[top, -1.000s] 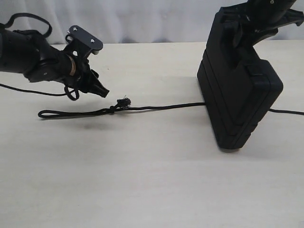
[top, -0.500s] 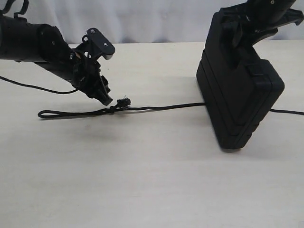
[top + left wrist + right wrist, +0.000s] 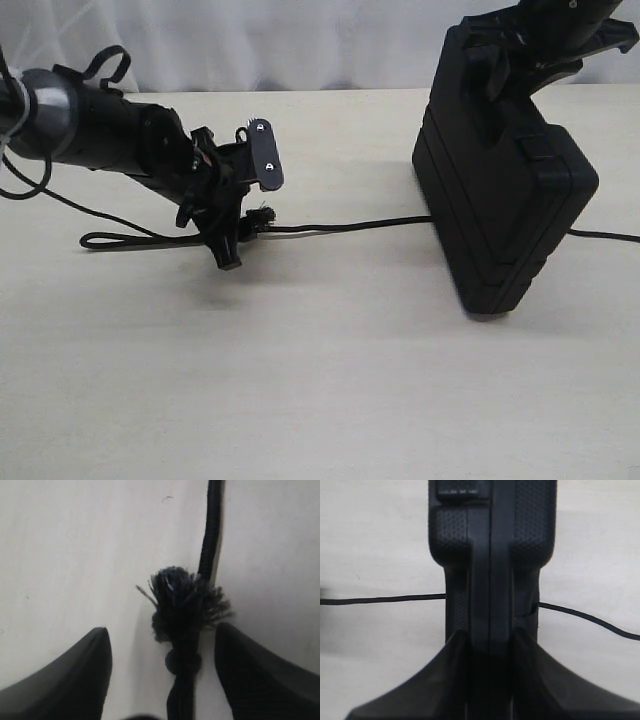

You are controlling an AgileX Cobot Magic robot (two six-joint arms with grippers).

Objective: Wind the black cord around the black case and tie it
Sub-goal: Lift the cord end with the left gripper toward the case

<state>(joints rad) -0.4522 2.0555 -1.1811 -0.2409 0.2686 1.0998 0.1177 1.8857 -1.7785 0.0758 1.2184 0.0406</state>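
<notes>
Two grippers are at work on one pale table point(image 3: 320, 400). The right gripper point(image 3: 525, 55) comes down on the top of the black case point(image 3: 505, 200) and pinches the narrow part between its broad faces, one finger on each side, as the right wrist view shows point(image 3: 489, 637). The case point(image 3: 490, 540) stands on its narrow edge on the table, leaning a little. Its two halves are closed together, so whatever is inside is hidden.

The black cord point(image 3: 340, 225) lies on the table and meets the case low on its left side. It comes out again on the case's right side point(image 3: 590, 617). Whether it passes under the case or round it cannot be told.

Well to the left of the case, the cord ends in a frayed tuft point(image 3: 187, 600) with a small knot point(image 3: 183, 661) beside it, and beyond the knot a long, flat loop point(image 3: 110, 240) lies on the table. The left gripper point(image 3: 235, 238) hangs over that knot with its jaws spread wide. Its fingers point(image 3: 75, 675) stand one on each side of the cord, clear of it.
</notes>
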